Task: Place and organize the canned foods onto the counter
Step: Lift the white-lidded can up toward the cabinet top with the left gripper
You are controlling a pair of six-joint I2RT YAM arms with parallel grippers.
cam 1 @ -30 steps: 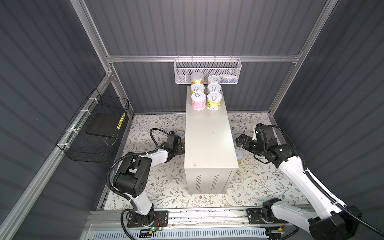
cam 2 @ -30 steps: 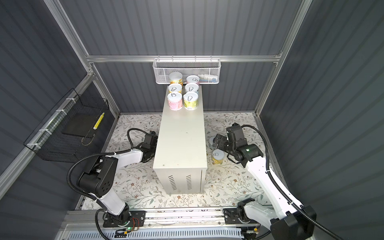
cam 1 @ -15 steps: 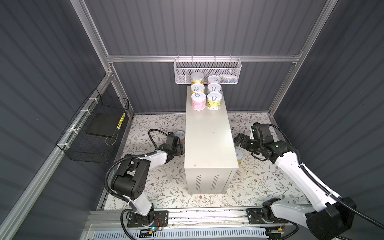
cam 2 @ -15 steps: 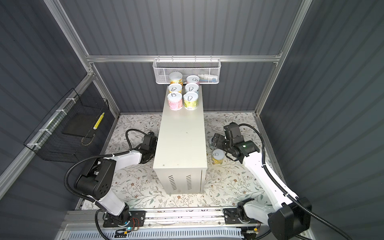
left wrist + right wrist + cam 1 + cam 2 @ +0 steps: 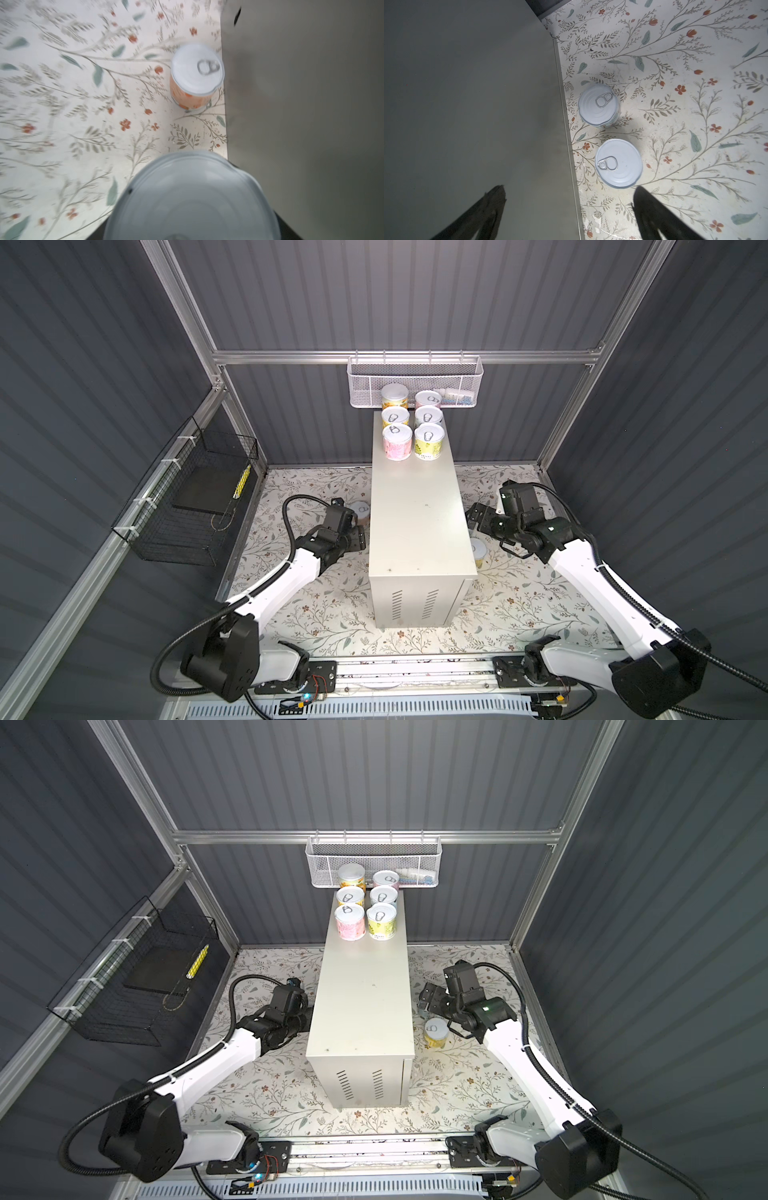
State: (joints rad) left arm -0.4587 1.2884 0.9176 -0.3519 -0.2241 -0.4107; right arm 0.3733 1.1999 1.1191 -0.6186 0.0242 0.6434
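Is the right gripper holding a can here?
No: the right gripper is open and empty, with two cans standing on the floor ahead of it.

The counter (image 5: 415,506) is finished in plain off-white. The floor (image 5: 675,104) is printed with grey-green sprigs and small orange-red flowers on cream. Just ahead of the black-fingered right gripper (image 5: 569,188), silver-white lids are shown by the nearer can (image 5: 618,162) and the farther can (image 5: 598,104). Beyond the left gripper (image 5: 357,537) an orange-and-white label is worn by the orange can (image 5: 191,97); the gripped can (image 5: 193,197) is lidded in pale white.
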